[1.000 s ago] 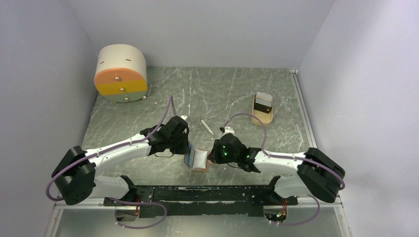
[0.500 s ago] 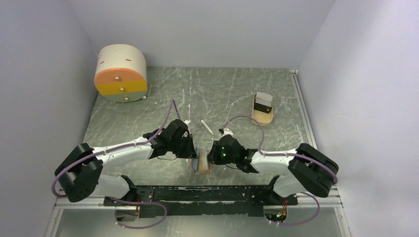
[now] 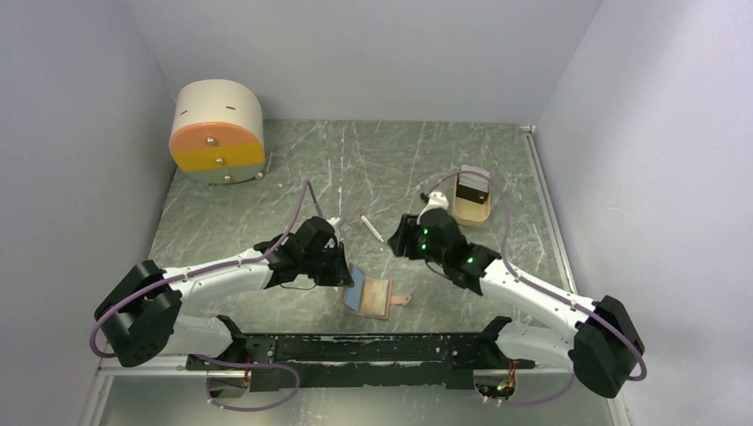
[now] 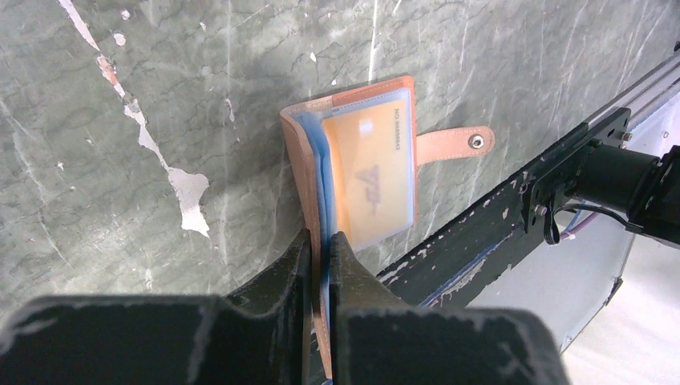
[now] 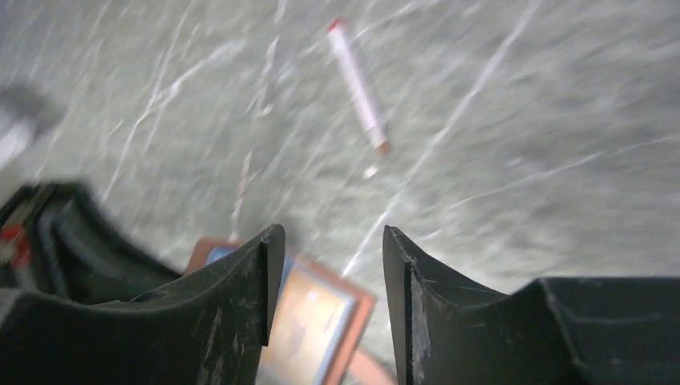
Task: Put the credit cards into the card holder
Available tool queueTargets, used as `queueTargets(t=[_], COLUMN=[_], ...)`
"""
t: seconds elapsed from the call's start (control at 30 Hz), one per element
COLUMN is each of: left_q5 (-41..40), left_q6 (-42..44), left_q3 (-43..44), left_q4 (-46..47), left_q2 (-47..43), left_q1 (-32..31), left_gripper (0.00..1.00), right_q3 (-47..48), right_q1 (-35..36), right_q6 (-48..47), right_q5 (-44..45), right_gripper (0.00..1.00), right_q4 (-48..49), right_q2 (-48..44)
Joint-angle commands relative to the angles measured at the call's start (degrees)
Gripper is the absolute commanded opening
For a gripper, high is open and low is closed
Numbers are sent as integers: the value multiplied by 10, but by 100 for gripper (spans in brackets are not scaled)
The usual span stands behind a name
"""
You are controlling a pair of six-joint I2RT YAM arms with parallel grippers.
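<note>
This is a robotics lab test cell rather than a lived-in room. Plain pale walls (image 3: 355, 53) box in a green marbled table (image 3: 400, 160) on three sides. The left arm (image 3: 222, 271) and right arm (image 3: 524, 288), white and black, are bolted to a scuffed black rail (image 3: 373, 348) at the near edge, and purple cables (image 3: 307, 191) loop along them. The few props look staged: a round drawer box (image 3: 217, 131), a small wooden tray (image 3: 471, 197), a white stick (image 3: 371, 228) and a card holder (image 3: 371, 295).

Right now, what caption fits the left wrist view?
Left end effector pinches the open card holder by its edge; one card shows inside.
</note>
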Motion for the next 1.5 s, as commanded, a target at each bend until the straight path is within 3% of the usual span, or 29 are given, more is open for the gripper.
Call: queueTargets(t=[0.0,0.1,0.33,0.47,0.6,0.73,0.87,1.1,1.3,1.47], left_q5=[12,14,30,37,43,75,81,96,110,108], left_q6=[7,10,24,25,28,8,-8,-31,-64,-63], left_q3=[-7,-14,-20,-24,-27,-48,-63,-89,-124,-123], left_q4=[5,9,12,18,21,58,75,113,167,160], left_q2=[-20,-30,-37,-42,-42,-45,-49,-50,-59,-58], left_q1=[4,5,5,6,6,4,5,4,2,1], left_gripper=[9,9,9,9,9,9,9,9,9,10], right_q3=[63,101,142,169,232,262,281,292,278,256], right_q1=[-95,-158,-333,-391,-403,-403,-405,-405,-392,-387], right_q6=[-116,-163,-209,-250,-369,-543,-626,-705,-758,-781], right_q5=[20,52,-15,-34,18,-5,31,41,132,89], right_gripper=[53,55,63,63,64,69,71,71,72,72], right_q4=[-94,-128,-115,-92,-105,-115,-122,-84,-11,22], right_q2=[12,38,108,153,205,247,282,343,370,363])
